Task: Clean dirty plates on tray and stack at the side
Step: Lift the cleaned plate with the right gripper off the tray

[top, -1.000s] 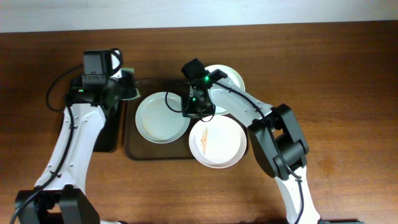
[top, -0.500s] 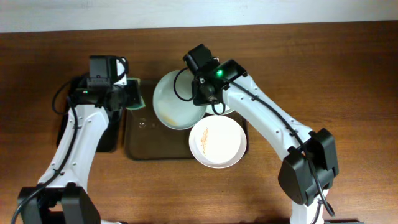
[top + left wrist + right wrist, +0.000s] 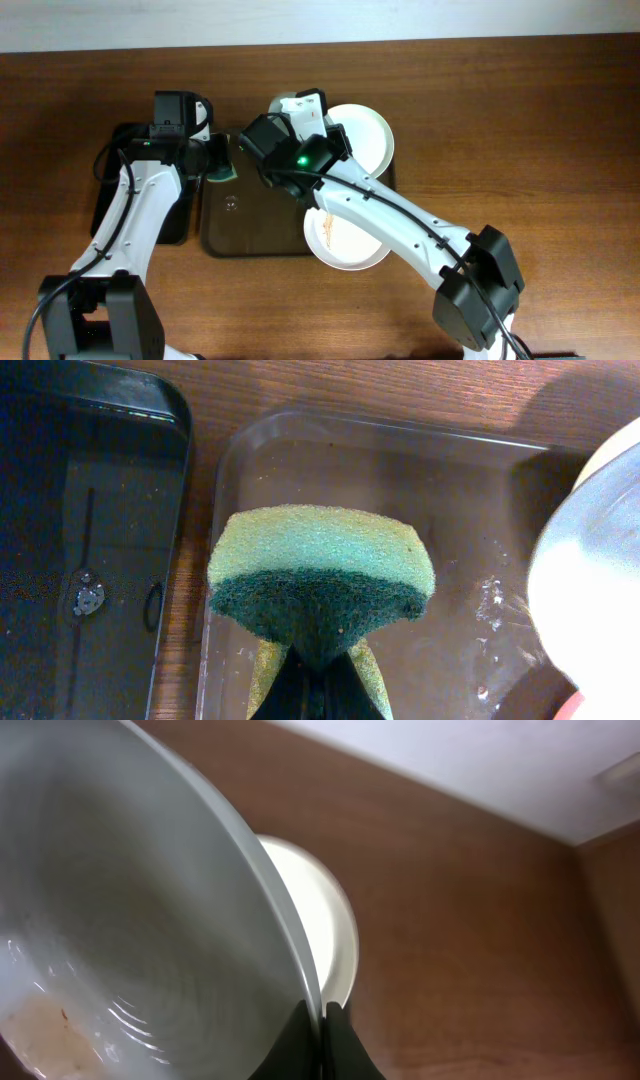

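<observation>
My right gripper [image 3: 322, 1020] is shut on the rim of a pale bluish-white plate [image 3: 130, 920]. It holds the plate lifted and tilted on edge above the back of the dark brown tray [image 3: 232, 228]. In the overhead view only the plate's top [image 3: 284, 103] shows past the right gripper [image 3: 300, 130]. My left gripper [image 3: 320, 665] is shut on a green and yellow sponge [image 3: 320, 575] over the tray's left end [image 3: 450, 510], close to the held plate [image 3: 590, 580]. A white plate [image 3: 368, 135] lies at the back right. A plate with orange streaks [image 3: 350, 245] overlaps the tray's right front.
A smaller glossy black tray [image 3: 118, 205] lies left of the brown tray and also shows in the left wrist view [image 3: 90, 510]. Water drops dot the brown tray. Bare wooden table [image 3: 540, 150] lies to the right.
The right arm lifted the bluish plate off the tray, tipped it on edge and carried it toward the back. The left gripper lowered the sponge over the tray's left end.
</observation>
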Motion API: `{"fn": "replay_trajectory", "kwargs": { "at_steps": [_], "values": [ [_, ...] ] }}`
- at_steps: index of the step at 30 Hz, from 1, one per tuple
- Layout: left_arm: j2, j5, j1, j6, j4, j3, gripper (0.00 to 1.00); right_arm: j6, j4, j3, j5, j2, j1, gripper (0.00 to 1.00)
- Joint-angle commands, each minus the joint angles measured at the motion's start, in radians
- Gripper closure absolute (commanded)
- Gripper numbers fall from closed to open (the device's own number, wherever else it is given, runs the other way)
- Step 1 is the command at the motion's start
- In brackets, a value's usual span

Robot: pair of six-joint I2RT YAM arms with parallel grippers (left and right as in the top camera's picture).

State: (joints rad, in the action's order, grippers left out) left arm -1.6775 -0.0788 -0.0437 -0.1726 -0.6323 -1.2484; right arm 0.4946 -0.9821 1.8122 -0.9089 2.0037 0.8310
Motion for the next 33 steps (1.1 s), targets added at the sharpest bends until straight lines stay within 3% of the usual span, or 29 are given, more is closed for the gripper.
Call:
{"fn": "replay_trajectory", "kwargs": {
  "at_steps": [1, 4, 8, 11, 26, 29, 33],
  "values": [
    [-0.004, -0.014, 0.003, 0.005, 0.008, 0.006, 0.99, 0.01, 0.031, 0.023, -0.154, -0.03, 0.014, 0.96],
    [-0.004, -0.014, 0.002, 0.005, 0.011, 0.006, 0.99, -0.066, 0.069, 0.023, -0.17, -0.03, 0.014, 0.96],
    [-0.004, -0.014, 0.002, 0.005, 0.021, 0.006, 0.99, -0.333, 0.2, 0.023, -0.17, -0.03, 0.015, 0.96],
    [-0.004, -0.014, 0.002, 0.005, 0.022, 0.006, 0.99, -0.394, 0.247, 0.023, -0.182, -0.03, 0.015, 0.96],
    [-0.004, -0.014, 0.002, 0.005, 0.03, 0.006, 0.99, -0.408, 0.246, 0.023, -0.189, -0.03, 0.021, 0.96],
    [-0.004, -0.014, 0.002, 0.005, 0.031, 0.006, 0.99, -0.322, 0.208, 0.023, -0.05, -0.03, 0.018, 0.96],
    [-0.004, -0.014, 0.002, 0.005, 0.03, 0.006, 0.99, -0.182, 0.114, 0.023, 0.379, -0.031, -0.037, 0.96]
  ]
}}
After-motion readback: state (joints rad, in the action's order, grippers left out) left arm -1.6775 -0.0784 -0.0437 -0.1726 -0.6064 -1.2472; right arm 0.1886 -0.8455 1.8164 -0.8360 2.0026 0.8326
